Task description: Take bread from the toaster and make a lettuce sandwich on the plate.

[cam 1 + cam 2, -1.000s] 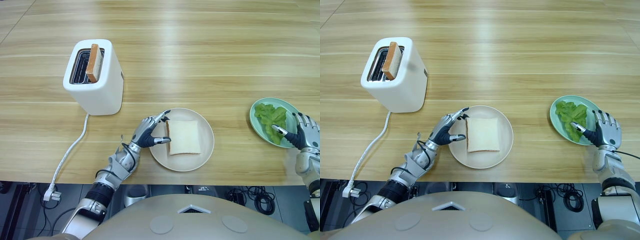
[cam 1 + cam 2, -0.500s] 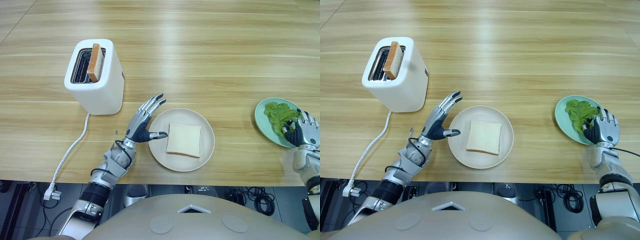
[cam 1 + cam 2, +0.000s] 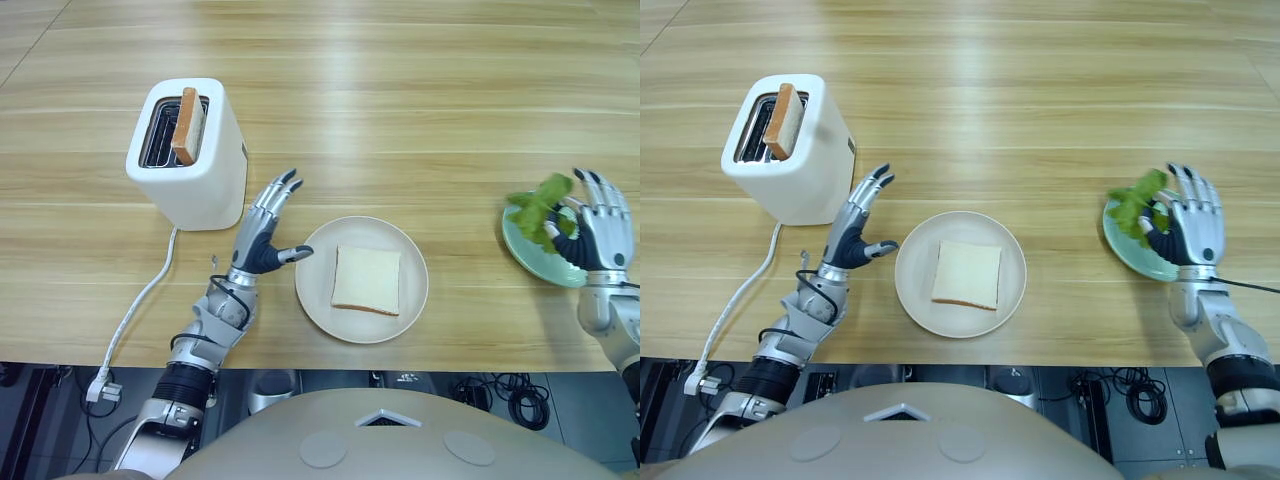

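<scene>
A white toaster (image 3: 190, 155) stands at the left with one browned bread slice (image 3: 188, 125) upright in its slot. A pale slice of bread (image 3: 366, 281) lies flat on the beige plate (image 3: 311, 292) near the table's front edge. My left hand (image 3: 265, 232) hovers open between the toaster and the plate, touching neither. At the right, my right hand (image 3: 598, 232) pinches a leaf of lettuce (image 3: 540, 208) and holds it a little above the green plate (image 3: 528, 254). Its other fingers are spread.
The toaster's white cord (image 3: 140, 310) runs from its base down over the table's front edge to a plug (image 3: 103, 385). The wooden tabletop (image 3: 420, 110) stretches bare behind the plates.
My left hand has drawn back from the beige plate toward the toaster, fingers spreading. My right hand has closed on the lettuce and lifted it off the green plate.
</scene>
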### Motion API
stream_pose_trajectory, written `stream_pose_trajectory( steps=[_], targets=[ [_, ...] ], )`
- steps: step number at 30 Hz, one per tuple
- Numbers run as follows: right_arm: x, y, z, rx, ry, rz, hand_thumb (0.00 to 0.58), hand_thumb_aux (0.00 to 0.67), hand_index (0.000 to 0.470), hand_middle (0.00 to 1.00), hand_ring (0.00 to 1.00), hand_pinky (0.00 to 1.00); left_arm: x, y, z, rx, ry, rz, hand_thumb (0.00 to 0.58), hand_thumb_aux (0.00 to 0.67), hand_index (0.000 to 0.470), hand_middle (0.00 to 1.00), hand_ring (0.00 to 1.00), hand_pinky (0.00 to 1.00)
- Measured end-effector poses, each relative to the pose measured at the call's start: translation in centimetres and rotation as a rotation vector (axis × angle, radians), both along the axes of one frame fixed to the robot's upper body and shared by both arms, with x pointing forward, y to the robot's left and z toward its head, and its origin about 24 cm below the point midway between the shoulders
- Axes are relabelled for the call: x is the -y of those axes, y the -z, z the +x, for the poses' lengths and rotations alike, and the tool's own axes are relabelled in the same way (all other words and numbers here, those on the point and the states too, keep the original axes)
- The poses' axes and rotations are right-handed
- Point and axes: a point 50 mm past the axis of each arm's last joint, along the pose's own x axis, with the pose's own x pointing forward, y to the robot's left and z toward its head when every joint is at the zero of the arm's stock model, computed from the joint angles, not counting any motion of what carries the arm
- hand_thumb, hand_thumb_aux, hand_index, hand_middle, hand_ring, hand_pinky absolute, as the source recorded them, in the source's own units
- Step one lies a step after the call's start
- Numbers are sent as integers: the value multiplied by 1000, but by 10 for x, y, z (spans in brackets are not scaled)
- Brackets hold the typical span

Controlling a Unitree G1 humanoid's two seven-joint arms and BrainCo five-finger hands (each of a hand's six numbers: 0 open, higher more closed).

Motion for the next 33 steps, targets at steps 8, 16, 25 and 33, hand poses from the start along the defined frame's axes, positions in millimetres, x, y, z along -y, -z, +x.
stream_pose_trajectory(
  steps=[8,16,25,33],
  targets=[
    [-78,-5,-18,-93,-395,140,580,670,460,0,0,0,-19,-29,-3,194,-128,44,0,0,0,0,0,0],
    [-126,17,-27,-222,-618,219,580,670,460,0,0,0,-49,-55,-3,323,-326,92,0,0,0,0,0,0],
    [-152,49,-19,-308,-683,190,580,670,460,0,0,0,-91,-76,13,362,-611,214,0,0,0,0,0,0],
    [-151,69,-16,-351,-659,136,570,581,399,0,0,0,-108,-73,37,239,-684,317,0,0,0,0,0,0]
  ],
)
